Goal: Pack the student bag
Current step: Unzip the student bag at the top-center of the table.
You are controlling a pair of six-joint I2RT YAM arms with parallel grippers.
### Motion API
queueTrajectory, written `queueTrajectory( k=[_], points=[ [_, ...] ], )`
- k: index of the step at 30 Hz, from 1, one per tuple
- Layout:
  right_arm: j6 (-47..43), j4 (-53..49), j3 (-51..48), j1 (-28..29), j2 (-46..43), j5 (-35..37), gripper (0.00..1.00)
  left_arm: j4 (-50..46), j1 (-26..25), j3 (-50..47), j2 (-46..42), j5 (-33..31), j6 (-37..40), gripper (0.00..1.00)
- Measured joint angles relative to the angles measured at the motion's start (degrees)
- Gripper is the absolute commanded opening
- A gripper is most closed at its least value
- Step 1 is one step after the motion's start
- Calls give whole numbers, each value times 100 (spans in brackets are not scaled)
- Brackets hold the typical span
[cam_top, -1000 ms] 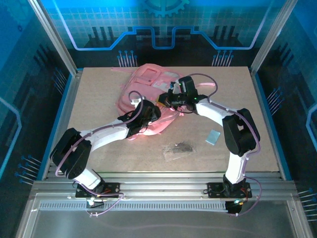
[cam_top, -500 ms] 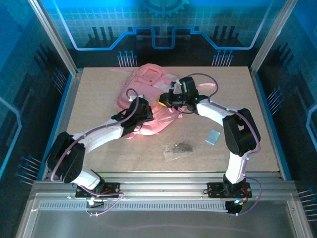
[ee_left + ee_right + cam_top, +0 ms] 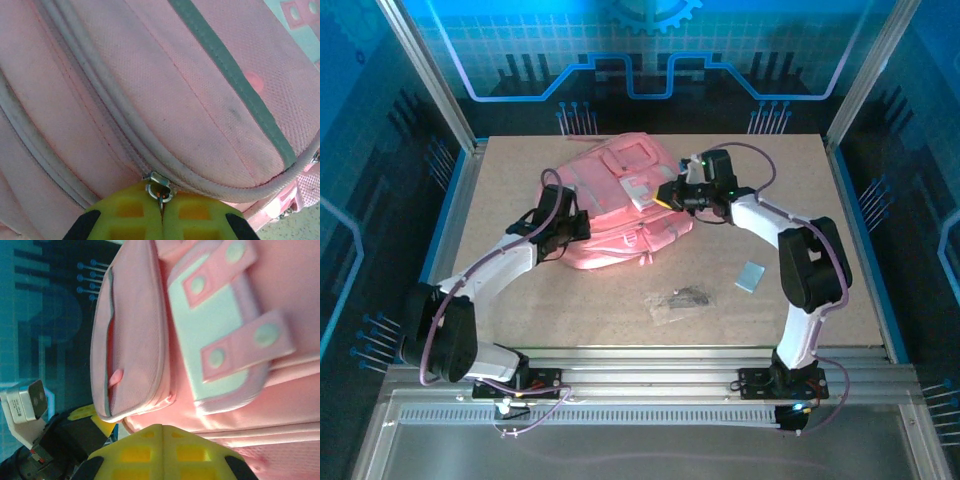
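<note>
The student bag (image 3: 620, 205) lies near the far edge of the table (image 3: 850, 230), soft and floppy (likely to sag if lifted). Left gripper (image 3: 161, 206) pinches its zipper pull (image 3: 159, 189), the sensible hold; right gripper (image 3: 161, 430) is pressed together against its right side.

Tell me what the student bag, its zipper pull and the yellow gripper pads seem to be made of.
Student bag: woven cloth, matte pink, probably synthetic; a fine weave grain shows. Zipper pull: metal, silvery, with bright glints on its ring. Pads of the left gripper: yellow, matte, moulded with recessed squares; plastic or rubber, I cannot tell which.
</note>
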Motion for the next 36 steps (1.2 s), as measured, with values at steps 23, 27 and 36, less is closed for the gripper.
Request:
queueTrajectory(
  k=[23,27,36],
  points=[
    [367,63,-581,520,-284,844,53,87,-1508,546,787,645,-140,0],
    [472,68,-570,564,-50,911,55,76,-1519,546,844,667,-140,0],
    [579,146,-636,693,-55,1097,14,57,-1534,588,920,761,-155,0]
  ],
)
